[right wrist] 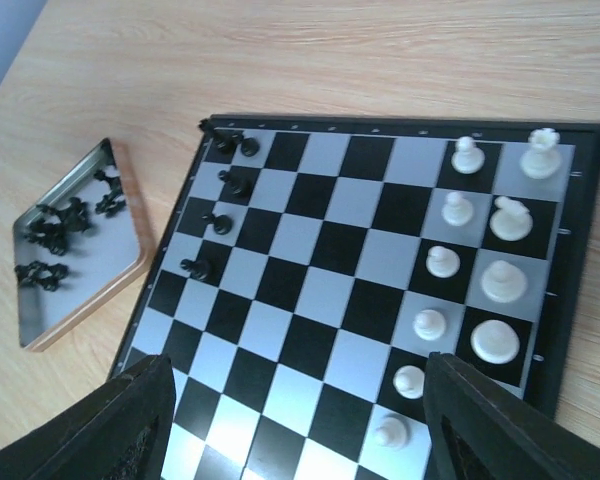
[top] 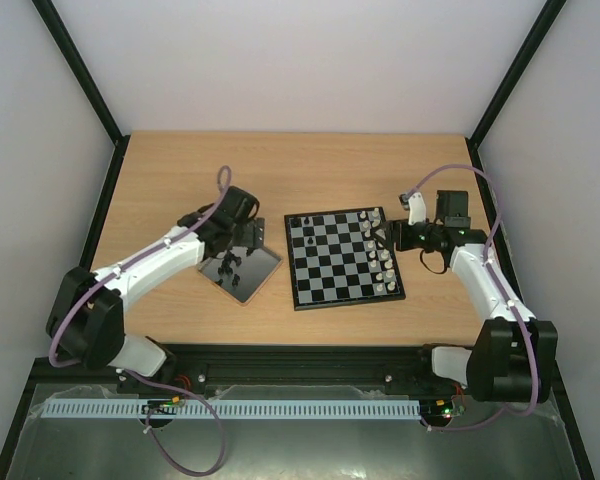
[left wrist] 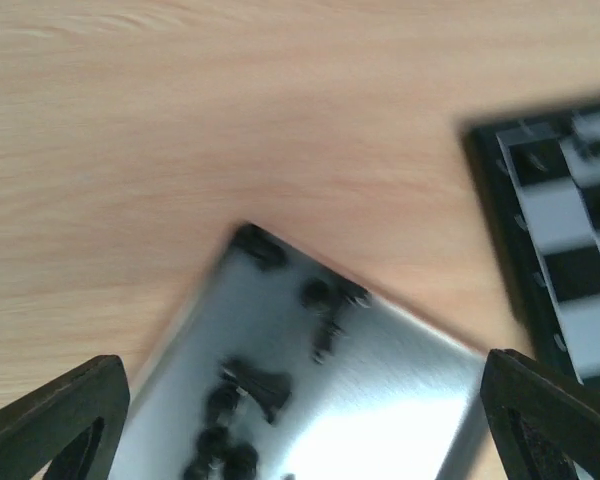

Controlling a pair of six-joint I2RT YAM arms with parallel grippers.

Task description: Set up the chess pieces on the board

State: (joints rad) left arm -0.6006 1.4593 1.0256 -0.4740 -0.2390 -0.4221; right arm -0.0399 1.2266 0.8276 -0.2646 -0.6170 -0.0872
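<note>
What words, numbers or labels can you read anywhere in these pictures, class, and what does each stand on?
No text can be read.
The board: tiny pale marks along its black border, too small to read.
The tray and the table: no text in view.

Board: black and pale grey checks, thin black border. White pieces: cream-white, along the edge next to the right jaws. Black pieces: plain black, along the edge far from those jaws. Tray under the left jaws: shiny silver-grey inside, tan rim, with more black chessmen in it. Surface: light wood grain. Both sets of jaws are black. Arms white with black joints, cables purple.
</note>
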